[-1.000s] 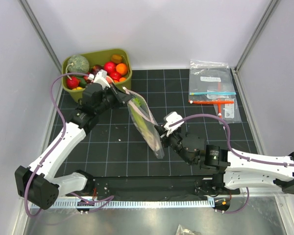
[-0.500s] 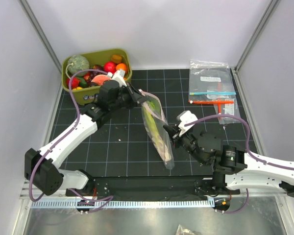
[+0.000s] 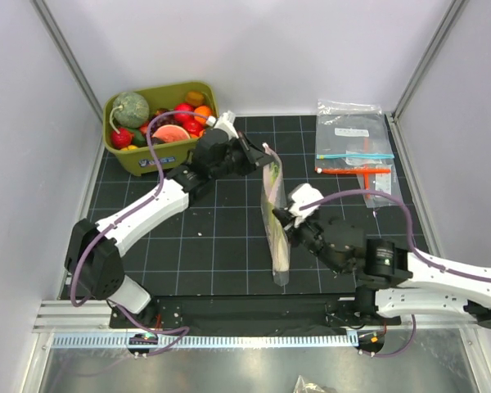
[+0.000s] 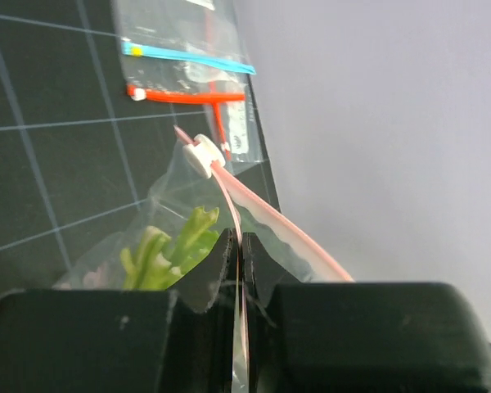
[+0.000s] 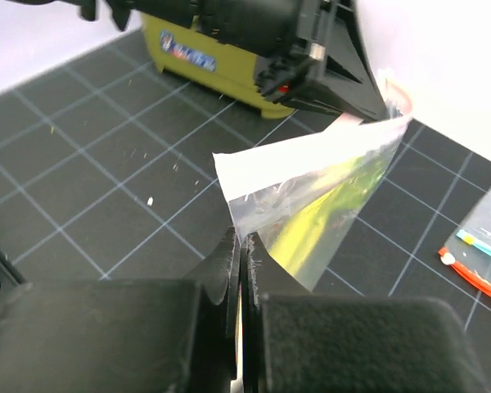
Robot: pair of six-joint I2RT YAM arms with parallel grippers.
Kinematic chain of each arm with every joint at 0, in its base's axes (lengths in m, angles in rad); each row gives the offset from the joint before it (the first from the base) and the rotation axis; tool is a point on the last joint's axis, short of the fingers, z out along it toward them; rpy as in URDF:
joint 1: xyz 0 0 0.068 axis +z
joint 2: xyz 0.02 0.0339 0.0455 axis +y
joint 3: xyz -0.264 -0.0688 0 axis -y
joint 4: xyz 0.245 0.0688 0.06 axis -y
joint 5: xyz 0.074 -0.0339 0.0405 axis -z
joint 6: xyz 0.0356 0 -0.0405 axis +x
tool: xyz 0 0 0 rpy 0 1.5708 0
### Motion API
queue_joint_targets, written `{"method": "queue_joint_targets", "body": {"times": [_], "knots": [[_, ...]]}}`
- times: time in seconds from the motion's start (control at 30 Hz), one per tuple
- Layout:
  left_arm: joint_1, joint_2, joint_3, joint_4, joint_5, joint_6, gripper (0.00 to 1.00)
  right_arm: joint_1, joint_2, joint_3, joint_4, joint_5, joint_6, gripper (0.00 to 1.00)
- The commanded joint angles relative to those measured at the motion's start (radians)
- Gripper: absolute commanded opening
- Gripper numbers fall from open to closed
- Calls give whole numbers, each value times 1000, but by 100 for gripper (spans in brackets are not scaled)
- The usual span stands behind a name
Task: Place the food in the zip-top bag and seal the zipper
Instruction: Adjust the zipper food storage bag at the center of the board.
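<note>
Two grippers hold one clear zip-top bag [image 3: 276, 237] up off the black mat [image 3: 196, 237], each pinching its own bit of it. The left gripper [image 4: 239, 250] is squeezed tight on the pink zipper [image 4: 270, 217] at the top of the bag, a little way along the strip from a small white slider [image 4: 200, 155]. The right gripper [image 5: 240, 246] is squeezed tight on the bag's thin edge lower down. So the bag stands on its side, pulled long between them, with its bottom end close to the mat. A green leek [image 4: 168, 254] sits inside it. I think they hold it in two places so the soft bag cannot flop and the leek cannot slide out. It also pulls the pink strip straight, which should make it easier to close. The mouth looks a bit open, because one pink lip goes into the left jaws and the other bends away. More toy food waits in the olive-green bin [image 3: 139, 161] at the back left, like a watermelon slice [image 3: 170, 133] and a round green melon [image 3: 131, 106]. Some flat bags [image 3: 356, 151] with blue and orange strips lie at the back right, well apart from the grippers.
</note>
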Motion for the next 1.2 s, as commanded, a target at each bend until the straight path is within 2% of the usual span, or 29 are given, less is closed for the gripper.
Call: {"method": "queue_joint_targets", "body": {"times": [0.0,0.13,0.23,0.37,0.43,0.47,0.57,0.6,0.7,0.73,0.9,1.0,1.1,1.17], "knots": [[67,-92,-103,123,9,-37,9,0,116,75,-30,-128,-23,1],[161,-191,-267,154,29,-34,9,0,340,152,-90,-193,-22,1],[186,-271,-390,190,6,-19,9,0,426,175,-100,-243,-22,1],[198,-321,-462,197,-8,11,8,0,515,225,-168,-366,-39,3],[199,-333,-468,183,13,26,8,0,529,222,-166,-368,-27,14],[199,-347,-470,166,20,32,9,0,528,218,-151,-352,-20,32],[199,-376,-481,132,50,64,9,0,492,193,-114,-363,-8,53],[201,-399,-487,131,60,72,8,0,465,187,-105,-378,0,55],[199,-451,-516,108,76,109,8,-2,404,178,-76,-427,29,58],[198,-463,-522,109,83,124,9,0,391,173,-49,-406,100,58],[198,-528,-556,112,80,133,7,-2,331,155,44,-234,202,49],[195,-563,-573,112,64,139,7,-2,311,150,99,-252,230,48],[195,-581,-577,108,47,144,7,-3,323,181,105,-292,247,52],[195,-581,-576,109,55,144,7,-2,351,219,91,-306,256,64]]}}
